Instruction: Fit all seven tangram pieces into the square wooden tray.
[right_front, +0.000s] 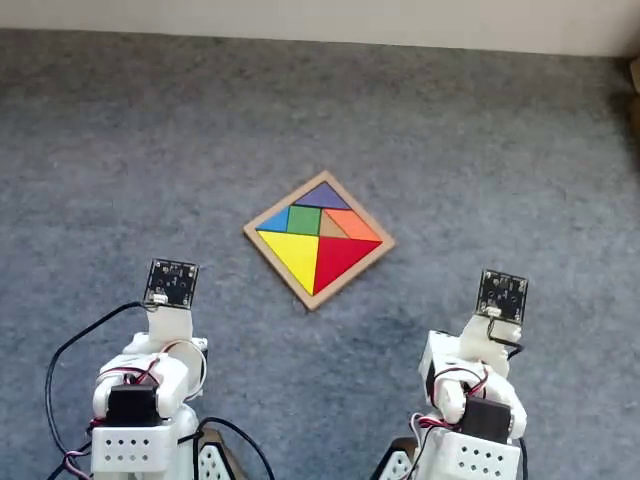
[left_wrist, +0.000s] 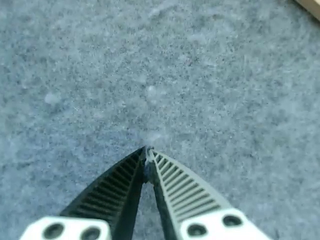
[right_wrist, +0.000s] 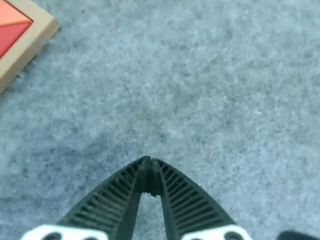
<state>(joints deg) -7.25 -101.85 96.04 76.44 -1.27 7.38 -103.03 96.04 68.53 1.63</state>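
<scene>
From above, we see the square wooden tray (right_front: 314, 302) lying near the middle of the grey-covered desk (right_front: 480, 140), turned so that its corners point like a diamond. All seven pieces sit inside it and fill the frame. The purple piece (right_front: 324, 195) is at the far corner, with the blue piece (right_front: 273, 220), green piece (right_front: 303, 219) and orange piece (right_front: 352, 224) in a row below it. A small piece (right_front: 330, 228) at the centre looks brownish to us. The yellow piece (right_front: 292, 255) and red piece (right_front: 342, 258) lie side by side at the near corner. The left arm (right_front: 148, 385) and right arm (right_front: 478, 390) stand at the near edge, one on each side of the tray and well apart from it.

In the left wrist view, the left claw (left_wrist: 146, 152) hangs over bare grey cover with its two fingers closed, tips meeting and nothing between them. A tan strip (left_wrist: 310, 7) at the picture's corner may be the tray's rim, though we cannot be sure.

In the right wrist view, the right claw (right_wrist: 146, 162) is likewise closed tip to tip and holds nothing. Farther off we see one corner of the tray (right_wrist: 35, 32), with parts of the orange piece (right_wrist: 10, 20) and red piece (right_wrist: 7, 42) lying inside its rim.
</scene>
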